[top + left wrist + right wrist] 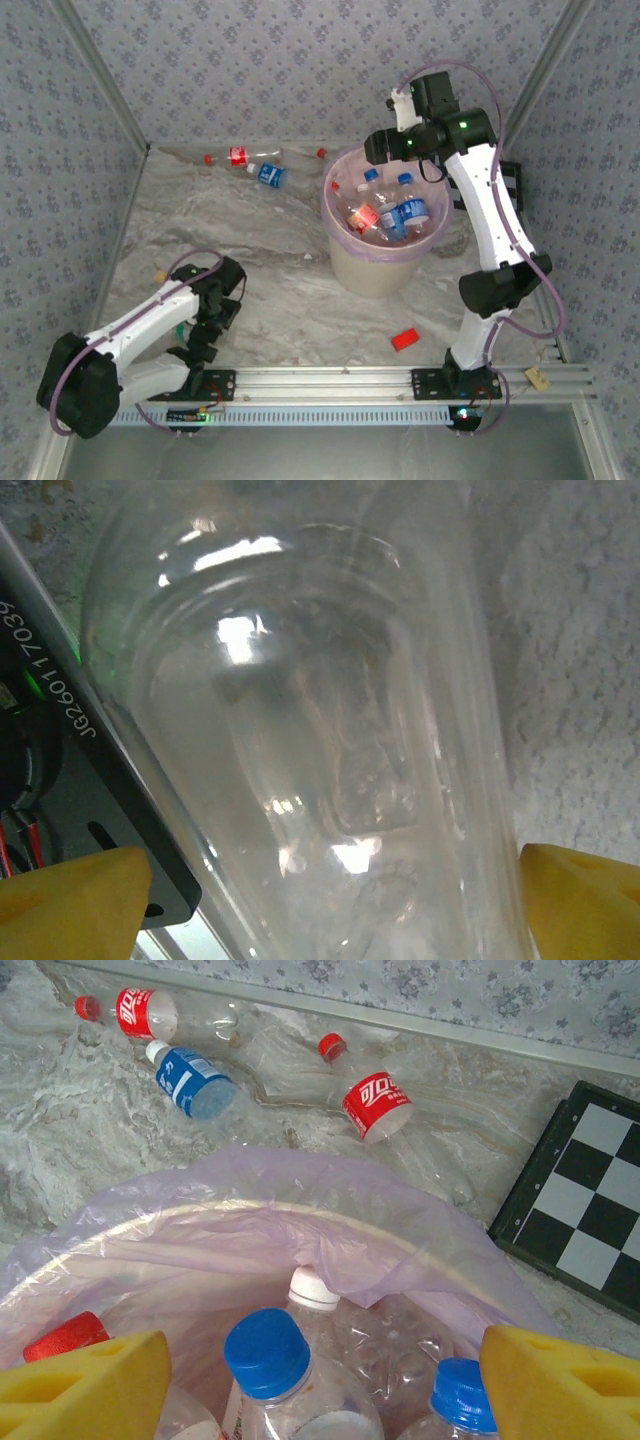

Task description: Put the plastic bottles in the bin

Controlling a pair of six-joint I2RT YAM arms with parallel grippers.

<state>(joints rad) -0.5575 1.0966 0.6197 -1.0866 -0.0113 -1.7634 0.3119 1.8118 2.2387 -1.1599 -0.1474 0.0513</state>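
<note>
1. Left wrist view. The left gripper (335,905) has a clear bottle (330,730) between its yellow fingers (70,905). The bottle wall is colourless, ribbed and glossy. The fingers stand spread wide, one at each lower corner of the frame. A strip of black rail (120,810) shows between the lower-left finger and the bottle. You cannot tell whether the lower-right finger touches it. The white code printed on the rail begins JG26011.

2. Back edge of the table (280,300), upper left of the right wrist view. Three bottles lie on their sides. From the left, note:
- a red-labelled bottle (135,1012) with a red cap
- a blue-labelled bottle (190,1082) with a white cap
- a third bottle (375,1103), whose red label carries the white characters 可口

The print on the first two labels is too small to read.

3. Right of centre in the overhead view. The bin (375,270) is round and cream, lined with a pink-purple bag (400,1220) folded over its rim. Bottles are heaped inside, with red, blue and white caps uppermost.

4. Right wrist view. The right gripper (320,1385) hangs over the bin mouth with its fingers spread, pinching nothing.
</note>
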